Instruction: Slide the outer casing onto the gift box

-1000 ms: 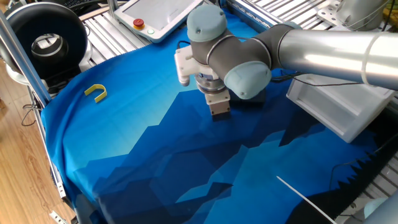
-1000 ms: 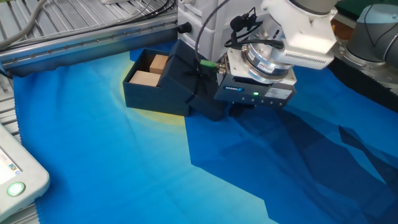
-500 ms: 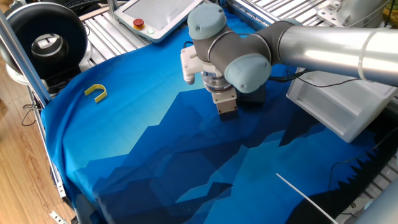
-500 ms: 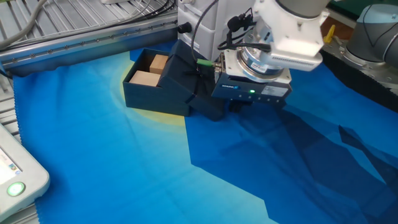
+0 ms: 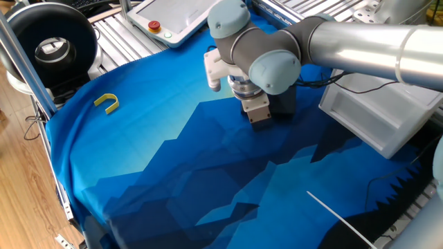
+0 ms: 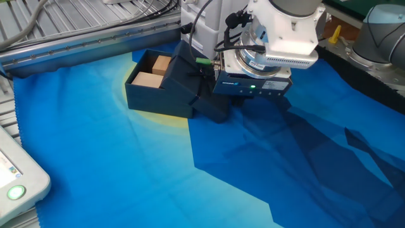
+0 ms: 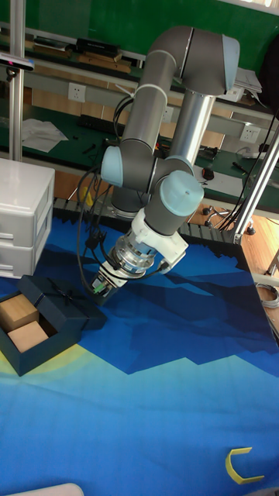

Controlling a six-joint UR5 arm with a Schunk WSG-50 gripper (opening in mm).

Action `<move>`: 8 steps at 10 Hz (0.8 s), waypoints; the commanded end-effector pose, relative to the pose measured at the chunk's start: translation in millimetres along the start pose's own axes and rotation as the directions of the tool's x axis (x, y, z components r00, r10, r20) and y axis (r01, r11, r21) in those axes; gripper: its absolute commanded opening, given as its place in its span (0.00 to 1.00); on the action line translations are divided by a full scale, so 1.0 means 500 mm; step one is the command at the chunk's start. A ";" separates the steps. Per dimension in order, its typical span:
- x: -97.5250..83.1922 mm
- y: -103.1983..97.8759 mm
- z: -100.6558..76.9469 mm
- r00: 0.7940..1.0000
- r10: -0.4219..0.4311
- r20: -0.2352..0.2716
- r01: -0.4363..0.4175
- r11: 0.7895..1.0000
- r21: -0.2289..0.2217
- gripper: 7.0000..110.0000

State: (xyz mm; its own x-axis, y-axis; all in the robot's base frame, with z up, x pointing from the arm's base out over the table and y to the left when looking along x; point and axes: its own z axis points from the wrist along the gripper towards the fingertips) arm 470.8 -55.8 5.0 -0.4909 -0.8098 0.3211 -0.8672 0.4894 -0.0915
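Green wall [image 7: 116,23], cluttered workbench [image 7: 70,85], wooden floor [image 5: 21,200]

Table [image 5: 173,180], blue mountain-print cloth: gift box [image 6: 149,85] with outer casing [image 6: 190,85] leaning on its edge; yellow U-shaped piece [image 5: 106,102]; white plastic bin [image 5: 377,114] at far edge.

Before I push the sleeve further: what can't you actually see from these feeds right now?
- Gripper fingertips: hidden behind its own body in every view, so open or shut is unknown.
- Contact with the outer casing: blocked by the wrist.
- Gift box: its edge sits under the tilted casing.
- One fixed view: arm covers both.
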 end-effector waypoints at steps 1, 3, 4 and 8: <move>0.007 0.006 0.006 1.000 -0.006 -0.013 0.006 1.000 -0.021 0.00; 0.008 -0.009 0.008 1.000 0.016 -0.025 -0.016 1.000 0.006 0.00; 0.003 -0.018 0.006 0.999 0.025 -0.021 -0.025 0.999 0.020 0.00; 0.003 -0.034 -0.002 0.998 0.049 -0.033 -0.047 0.998 0.041 0.00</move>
State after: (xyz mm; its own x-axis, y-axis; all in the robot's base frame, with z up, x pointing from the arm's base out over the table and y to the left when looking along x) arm 479.7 -63.8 5.8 -0.5113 -0.7862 0.3472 -0.8564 0.4999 -0.1290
